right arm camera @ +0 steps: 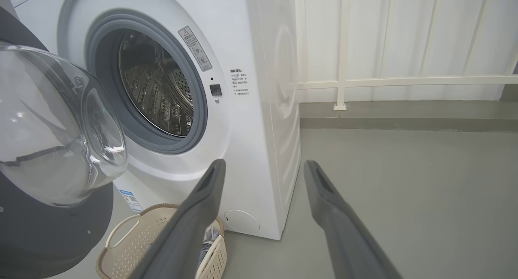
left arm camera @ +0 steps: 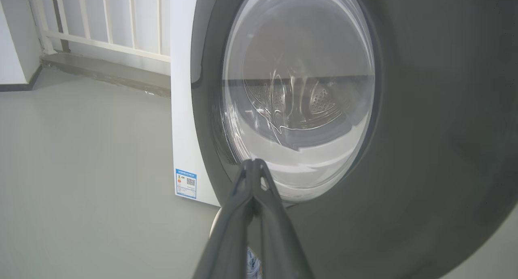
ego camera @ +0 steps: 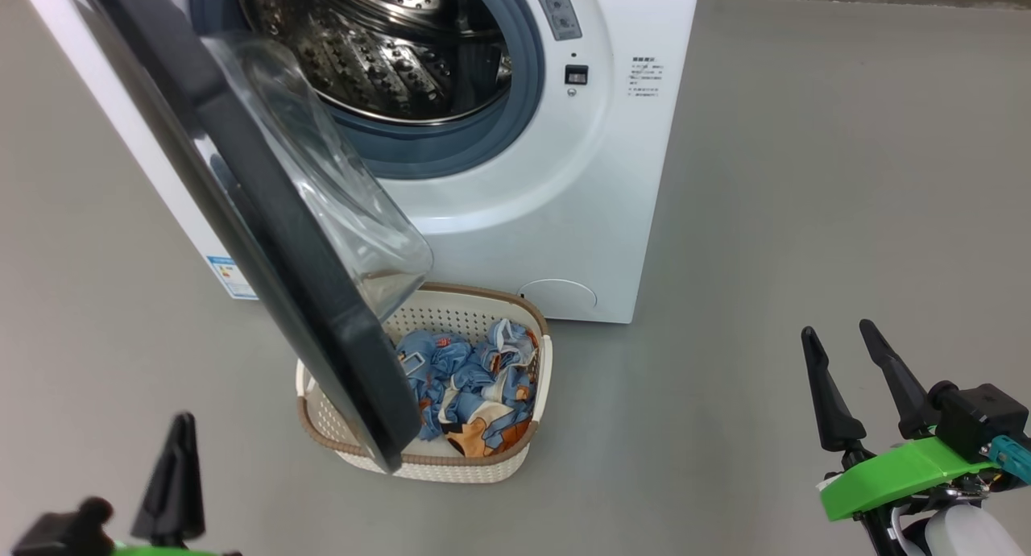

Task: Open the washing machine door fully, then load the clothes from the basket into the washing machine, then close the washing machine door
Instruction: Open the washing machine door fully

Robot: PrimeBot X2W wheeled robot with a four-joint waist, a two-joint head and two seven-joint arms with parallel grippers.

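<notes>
The washing machine door (ego camera: 266,242) stands swung out from the white washing machine (ego camera: 515,209), leaving the perforated steel drum (ego camera: 378,48) exposed behind its grey-blue seal. In the head view the door's lower edge crosses the left side of the cream basket (ego camera: 483,467), which sits on the grey floor (ego camera: 805,177) just in front of the machine's base. The light-blue printed clothes (ego camera: 475,379) lie bunched inside the basket, toward its right side. The left end effector (ego camera: 184,423) hangs low on the door's outer side, its fingers pressed together on nothing, and points at the black ring below the glass bowl. The right end effector (ego camera: 838,328) is spread wide and empty over bare floor to the right of the machine's front corner, well apart from basket and door.
</notes>
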